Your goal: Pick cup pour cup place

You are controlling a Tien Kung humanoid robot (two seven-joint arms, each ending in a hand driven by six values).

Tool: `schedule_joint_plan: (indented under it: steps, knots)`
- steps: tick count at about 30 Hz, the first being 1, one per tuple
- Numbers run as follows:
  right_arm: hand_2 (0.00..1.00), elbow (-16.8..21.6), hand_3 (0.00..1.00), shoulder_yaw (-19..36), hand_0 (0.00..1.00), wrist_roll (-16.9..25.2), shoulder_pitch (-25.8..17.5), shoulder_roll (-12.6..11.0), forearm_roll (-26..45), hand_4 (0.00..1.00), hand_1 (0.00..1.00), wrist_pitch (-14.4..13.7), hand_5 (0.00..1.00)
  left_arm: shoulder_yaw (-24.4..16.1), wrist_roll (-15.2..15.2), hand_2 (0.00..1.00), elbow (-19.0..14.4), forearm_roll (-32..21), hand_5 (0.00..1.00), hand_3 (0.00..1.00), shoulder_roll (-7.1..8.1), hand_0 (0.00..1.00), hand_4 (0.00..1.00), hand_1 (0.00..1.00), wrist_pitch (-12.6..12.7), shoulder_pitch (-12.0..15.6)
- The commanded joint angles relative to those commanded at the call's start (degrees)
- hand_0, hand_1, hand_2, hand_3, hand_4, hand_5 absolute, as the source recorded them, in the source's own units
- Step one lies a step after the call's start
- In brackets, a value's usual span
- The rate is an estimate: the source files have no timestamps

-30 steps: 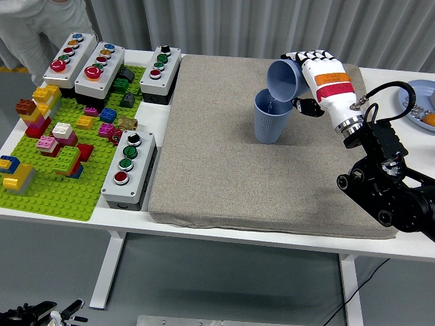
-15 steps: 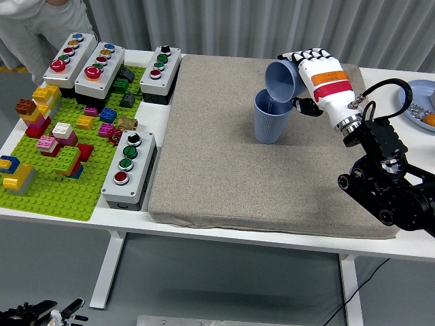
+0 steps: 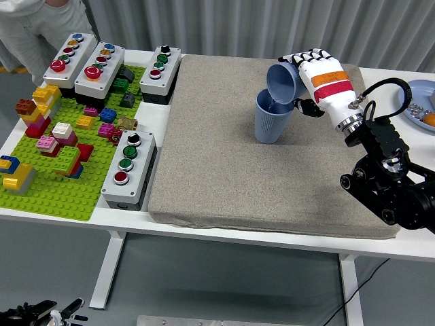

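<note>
In the head view, the right hand is reaching in from the right over the grey mat, its white fingers wrapped around a blue cup. That held cup is tipped steeply, with its mouth facing left and down, and its lower lip is sitting just over the rim of a second blue cup. The second cup is standing upright on the back middle part of the mat, directly below the tipped one. A thin clear stream is flowing from the tipped cup into the standing one.

The pour looks to be the step in hand: the pick is done and the placing is not yet done. The next move probably calls for rolling the wrist back until the held cup is upright, lifting it clear of the lower rim so the standing cup is not knocked, then setting it down on a bare part of the mat beside it and letting the fingers open.

The left hand is partly showing at the bottom left corner. To the left of the mat, a green building-brick plate and several button boxes are sitting well apart from the cups. A plate is lying at the table's right edge, and a person's sleeve is showing at the top left corner.
</note>
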Motion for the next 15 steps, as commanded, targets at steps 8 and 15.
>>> schedule_joint_plan:
  steps: [8,15]
  knots:
    - [0.580,0.39,0.602,0.19,0.860,-0.30,0.00,-0.22,-0.01,0.748,0.713,0.00,0.129,-0.10,0.01,0.824,0.00,0.02,0.998,0.702,0.06,0.768,0.513,0.784,0.00,0.21]
    - [0.583,0.48,0.601,-0.09,0.861,-0.89,0.02,-0.13,-0.62,0.748,0.714,0.00,0.123,-0.31,0.08,0.824,0.00,0.32,0.998,0.701,0.06,0.768,0.513,0.784,0.00,0.48]
